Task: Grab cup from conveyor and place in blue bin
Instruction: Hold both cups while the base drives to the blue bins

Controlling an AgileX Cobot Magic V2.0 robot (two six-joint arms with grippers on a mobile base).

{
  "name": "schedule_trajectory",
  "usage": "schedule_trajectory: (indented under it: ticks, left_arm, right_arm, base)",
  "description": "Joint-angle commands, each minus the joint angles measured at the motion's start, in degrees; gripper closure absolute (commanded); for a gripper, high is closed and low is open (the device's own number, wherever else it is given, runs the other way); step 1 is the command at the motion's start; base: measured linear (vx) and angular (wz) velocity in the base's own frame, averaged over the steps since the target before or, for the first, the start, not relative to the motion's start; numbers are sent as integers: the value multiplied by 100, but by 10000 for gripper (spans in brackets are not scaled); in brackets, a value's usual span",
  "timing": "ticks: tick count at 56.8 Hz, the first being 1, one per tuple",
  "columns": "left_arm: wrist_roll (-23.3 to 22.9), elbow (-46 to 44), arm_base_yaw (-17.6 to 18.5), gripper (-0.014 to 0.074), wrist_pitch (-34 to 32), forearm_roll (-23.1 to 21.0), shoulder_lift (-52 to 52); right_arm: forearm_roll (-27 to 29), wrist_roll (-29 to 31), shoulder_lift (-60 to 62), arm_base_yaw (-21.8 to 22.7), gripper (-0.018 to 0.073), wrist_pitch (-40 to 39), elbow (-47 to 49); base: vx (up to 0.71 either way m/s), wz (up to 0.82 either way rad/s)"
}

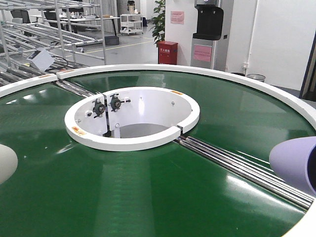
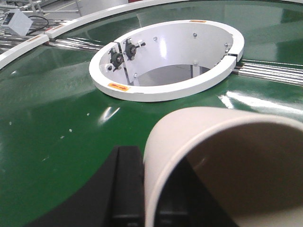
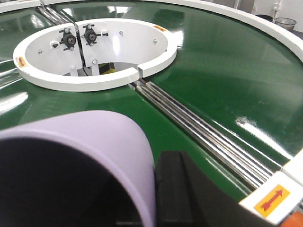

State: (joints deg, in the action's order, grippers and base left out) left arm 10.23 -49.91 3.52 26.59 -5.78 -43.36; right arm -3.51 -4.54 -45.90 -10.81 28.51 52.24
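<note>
My left tool (image 2: 146, 189) pinches the cream cup (image 2: 227, 137), my right tool (image 3: 156, 189) the lilac cup (image 3: 85, 127), by their walls. A fast swing could twist either loose onto the conveyor (image 1: 148, 187).

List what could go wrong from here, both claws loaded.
1. The left claw seems to pinch only the wall of the cream cup, and the right claw looks the same on the lilac cup. Either cup could twist or slip in transit.
2. No bin is in view close by, so the drop target is unconfirmed.
</note>
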Motion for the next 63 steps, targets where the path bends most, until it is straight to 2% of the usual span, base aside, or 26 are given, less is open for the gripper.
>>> schedule_trajectory:
  ticks: [1, 34, 63]
  left_arm:
    - [-7, -171, -5, 603, -502, -79, 27]
    - [-7, -171, -5, 603, -502, -79, 27]
    - [-7, -171, -5, 603, -502, -79, 27]
  right_arm:
    - [-39, -6, 8, 2, 568, -497, 181]
    - [-39, -6, 8, 2, 568, -497, 181]
    - [-39, -6, 8, 2, 568, -497, 181]
  base:
    - [-20, 4]
    - [-22, -7]
    - [-13, -36]
